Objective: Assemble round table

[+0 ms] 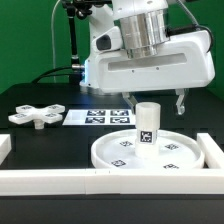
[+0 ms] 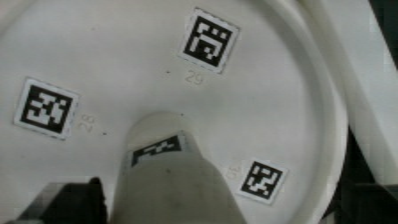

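Note:
The round disc (image 1: 165,155) lies flat on the black table at the exterior view's right, with several tags on its face. The short post (image 1: 147,122) stands upright on the disc's centre. My gripper (image 1: 153,102) hangs just above the post's top, open, with one finger on each side and neither touching it. The four-armed cross piece (image 1: 35,115) lies on the table at the exterior view's left. In the wrist view I look down on the post (image 2: 169,175) and the disc (image 2: 125,60), with a dark finger (image 2: 71,205) beside the post.
The marker board (image 1: 100,117) lies between the cross piece and the disc. A long white rail (image 1: 45,180) runs along the front edge, and another rail (image 1: 212,150) stands at the disc's right. A green backdrop stands behind.

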